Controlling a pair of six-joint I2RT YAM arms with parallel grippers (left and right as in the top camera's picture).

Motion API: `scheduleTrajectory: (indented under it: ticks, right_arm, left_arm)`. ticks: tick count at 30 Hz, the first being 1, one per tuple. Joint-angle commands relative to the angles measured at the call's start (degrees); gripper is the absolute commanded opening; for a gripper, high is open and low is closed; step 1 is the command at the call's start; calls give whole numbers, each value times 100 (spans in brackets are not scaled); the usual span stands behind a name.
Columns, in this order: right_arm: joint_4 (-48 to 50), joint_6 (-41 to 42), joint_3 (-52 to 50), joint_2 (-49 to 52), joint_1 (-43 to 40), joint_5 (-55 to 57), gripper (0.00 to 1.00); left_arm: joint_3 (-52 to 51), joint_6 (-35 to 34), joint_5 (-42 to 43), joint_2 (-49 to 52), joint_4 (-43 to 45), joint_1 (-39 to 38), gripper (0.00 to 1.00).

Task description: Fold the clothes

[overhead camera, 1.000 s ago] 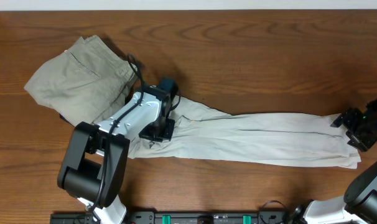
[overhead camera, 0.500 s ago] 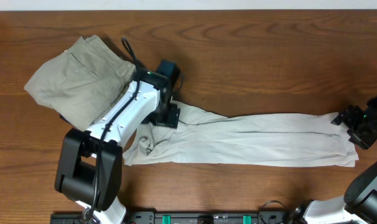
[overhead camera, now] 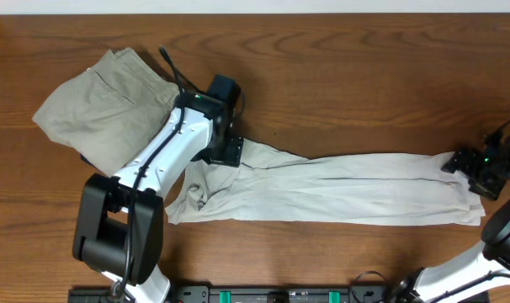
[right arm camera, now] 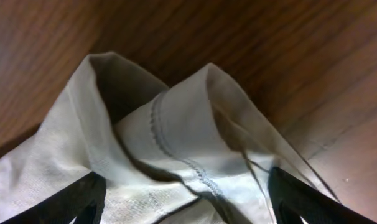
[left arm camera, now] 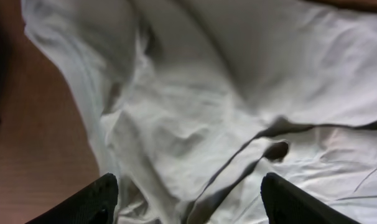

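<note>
The left hand hangs spread above the light grey trousers at their crumpled end, the right hand spread over their opposite hem.

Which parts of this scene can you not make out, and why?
Overhead: light grey trousers' upper left corner, under the left arm.
Overhead: khaki trousers' right edge, under that arm.
Wrist views: all but the fingertips of the left end effector and right end effector, below the bottom edge.

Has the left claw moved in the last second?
Yes. The left gripper shifted toward the far edge of the table, judged against the unmoved khaki trousers.
</note>
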Motion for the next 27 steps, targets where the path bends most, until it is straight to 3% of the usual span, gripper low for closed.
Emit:
scheduleTrajectory:
  ticks: [1,4,7,10,12,15,16,17,20,24,27]
  right_arm:
    - [63,-479,4,254,-221,-365,80]
    - [-39,-1060,210,254,-345,-1191,77]
    - [-262,-1134,505,254,-490,-1043,79]
    - [-584,-1132,651,254,-573,-1209,70]
    - [-723,-1137,651,254,-566,-1521,67]
    - [-1051,-1174,654,251,-514,-1945,43]
    - [-1189,-1172,651,251,-496,-2015,36]
    - [-1355,-1150,651,251,-468,-2048,26]
    - [-1683,-868,608,251,-348,-1843,13]
    - [-1547,103,404,254,-203,-767,6]
    - [-1082,570,184,256,-92,-590,1]
  left_arm:
    - [63,61,-26,-63,-107,140,75]
    - [63,61,-24,-63,-105,195,76]
    - [63,79,-20,-70,-94,197,75]
    - [63,291,341,-85,-103,195,74]
    - [61,404,708,-85,-155,190,59]
    - [61,402,863,-83,-348,173,24]
    - [57,402,861,-83,-426,168,19]
    - [37,402,859,-83,-470,168,8]
    - [-168,402,861,-81,-431,168,6]
    - [-577,400,901,-76,-4,164,6]
    - [-839,400,1014,-61,409,164,6]
